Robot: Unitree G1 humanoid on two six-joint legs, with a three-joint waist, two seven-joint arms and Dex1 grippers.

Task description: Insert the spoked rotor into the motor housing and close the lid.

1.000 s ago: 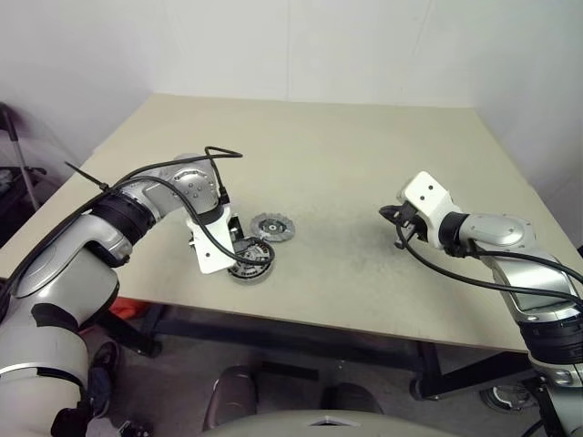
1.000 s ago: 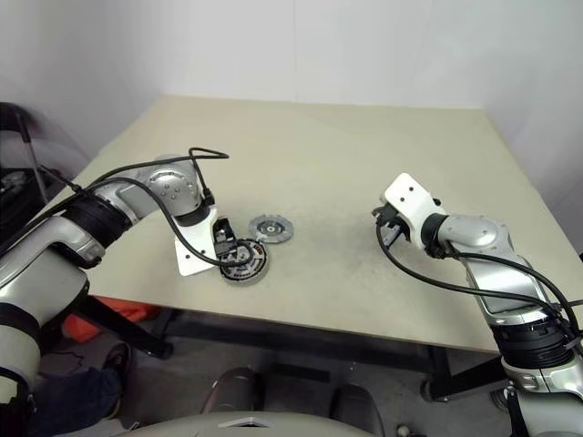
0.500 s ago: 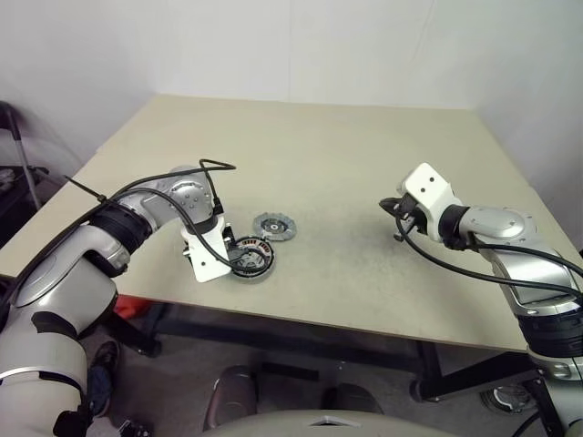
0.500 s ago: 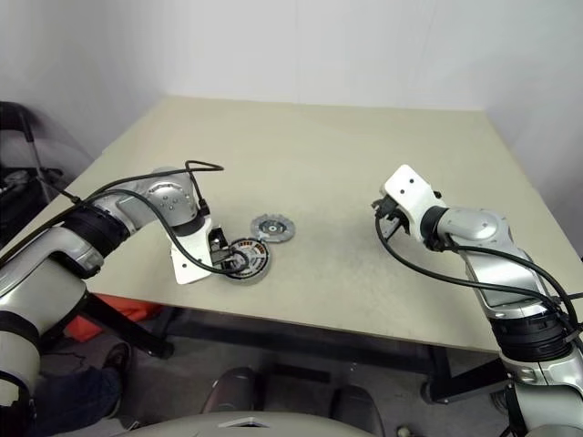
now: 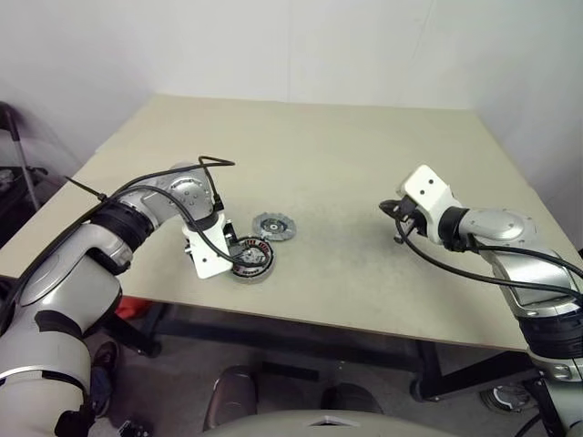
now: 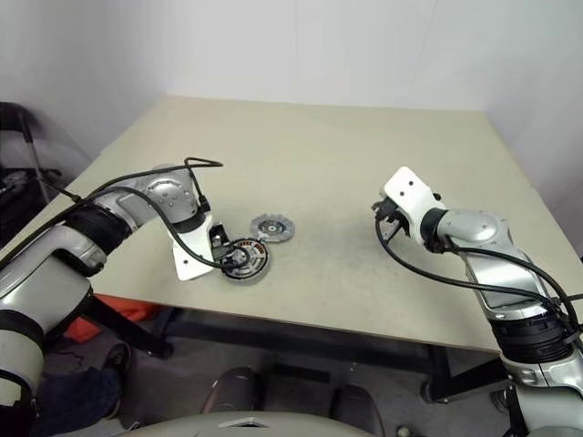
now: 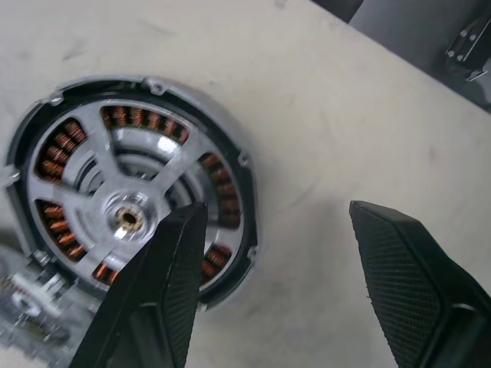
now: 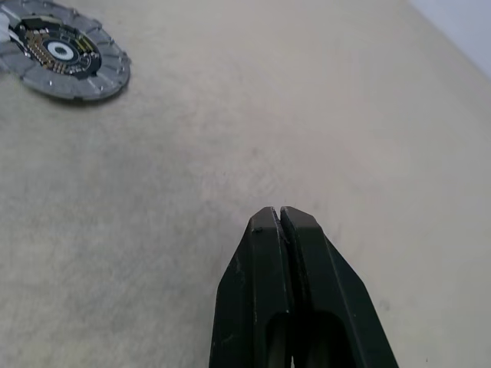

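My left claw (image 7: 272, 295), fingers spread and empty, has eased aside from the motor housing (image 7: 134, 184), where the spoked rotor (image 7: 126, 218) now sits; the lid (image 5: 275, 226) waits beside it. Right claw (image 8: 280, 222) clenched.

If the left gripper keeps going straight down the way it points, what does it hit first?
Likely the rim of the round grey motor housing, with the black-rimmed spoked rotor seated inside. One open left gripper finger overlaps that edge; the other would meet bare beige table. Depth is uncertain.
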